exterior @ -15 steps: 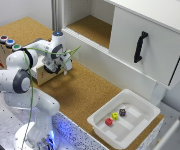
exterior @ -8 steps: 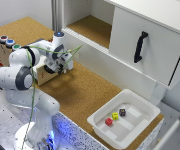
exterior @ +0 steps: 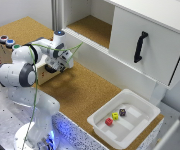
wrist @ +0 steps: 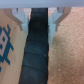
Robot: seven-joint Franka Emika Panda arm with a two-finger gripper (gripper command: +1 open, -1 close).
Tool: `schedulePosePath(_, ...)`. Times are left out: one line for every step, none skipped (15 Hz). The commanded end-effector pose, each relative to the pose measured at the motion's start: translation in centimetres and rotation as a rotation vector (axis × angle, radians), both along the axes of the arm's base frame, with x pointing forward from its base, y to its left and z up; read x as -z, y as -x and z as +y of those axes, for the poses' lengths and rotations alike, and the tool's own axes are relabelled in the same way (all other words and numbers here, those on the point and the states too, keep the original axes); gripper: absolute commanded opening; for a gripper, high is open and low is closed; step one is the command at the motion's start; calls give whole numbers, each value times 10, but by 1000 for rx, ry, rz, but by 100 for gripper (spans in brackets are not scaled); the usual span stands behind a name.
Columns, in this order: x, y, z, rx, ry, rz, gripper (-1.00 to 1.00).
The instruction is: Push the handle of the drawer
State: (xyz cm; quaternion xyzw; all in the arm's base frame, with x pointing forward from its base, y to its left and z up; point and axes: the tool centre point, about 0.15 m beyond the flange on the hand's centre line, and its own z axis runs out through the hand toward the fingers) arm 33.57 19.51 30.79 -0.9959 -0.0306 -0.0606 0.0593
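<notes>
Cork covers the table [exterior: 85, 95], the broadest thing in the scene, and a big white cabinet [exterior: 150, 40] with a long black vertical grip stands along its far edge, at the exterior view's right. Next in size comes the white robot arm [exterior: 20, 75], bent over toward the exterior view's left. Near the table's front corner sits a white tray [exterior: 140, 125] holding a few small coloured pieces.

At the exterior view's left stands the drawer [exterior: 40, 76], a small light-wood box whose unit carries round buttons [exterior: 7, 41] on top. The arm's hand is pressed up close to its front, hiding most of that face from outside. Smallest is the handle [wrist: 37, 52], a short black bar that fills the middle of the wrist view, with pale wood on one side and cork on the other. The fingers [wrist: 52, 15] show as light tips on either side of the bar's end, closed on the bar between them.

Wood and bar both look stiff and hard, so nothing should flex or crush. A light box may slide rather than shut, so a square, steady push at the bar's middle seems safest
</notes>
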Motion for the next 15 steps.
schedulePosePath(38,-9,53,-40,-32,91,-100)
schedulePosePath(40,-9,60,-53,-30,91,-100)
schedulePosePath(42,-10,69,-67,-29,90,-100)
schedulePosePath(42,-12,79,-80,-32,85,-100)
schedulePosePath(42,-14,85,-87,-34,81,-100)
schedulePosePath(41,-16,92,-90,-45,79,-100)
schedulePosePath(42,-17,98,-85,-48,72,-100)
schedulePosePath(43,-19,103,-59,-55,66,-100)
schedulePosePath(46,-20,112,-38,-52,60,-100)
schedulePosePath(49,-19,121,-31,-45,50,-100)
schedulePosePath(50,-19,128,-31,-47,44,-100)
schedulePosePath(50,-19,136,-41,-41,33,-100)
schedulePosePath(49,-18,141,-49,-41,30,-100)
schedulePosePath(48,-18,145,-56,-33,21,-100)
schedulePosePath(46,-18,148,-59,-36,22,100)
